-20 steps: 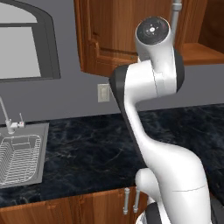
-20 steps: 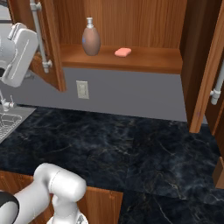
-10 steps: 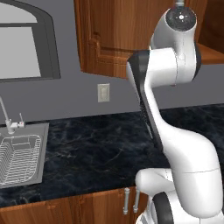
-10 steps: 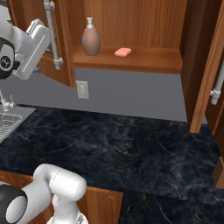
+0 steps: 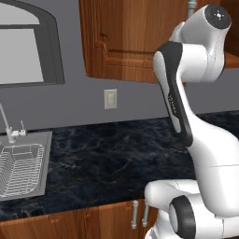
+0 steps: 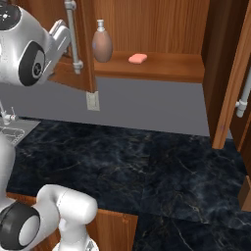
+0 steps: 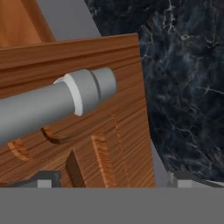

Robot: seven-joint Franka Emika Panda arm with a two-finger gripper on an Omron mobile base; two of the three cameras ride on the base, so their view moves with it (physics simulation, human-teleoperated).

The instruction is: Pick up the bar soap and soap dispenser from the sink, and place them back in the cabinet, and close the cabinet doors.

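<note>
Up at 12 o'clock in the left base view, the arm (image 5: 186, 84) reaches to the left door (image 5: 135, 37), a big brown wooden panel. The sink (image 5: 23, 163) sits low at 8 o'clock with its rack.

At 12 o'clock in the right base view, the dispenser (image 6: 102, 44) and the soap (image 6: 138, 59) sit on the shelf (image 6: 162, 68) of the cabinet. The gripper (image 6: 61, 37) is at 10 o'clock, just beside the left door's handle (image 6: 72, 37). The right door (image 6: 235, 88) stands open at 3 o'clock.

Close up in the hand view, the handle (image 7: 52, 105) lies off to the upper left, not between the wide-open fingers, with nothing squeezed yet.

The door looks stiff and heavy, and swings on hinges. The metal bar looks smooth and slippery, so I think pushing on the flat wood may work best.
</note>
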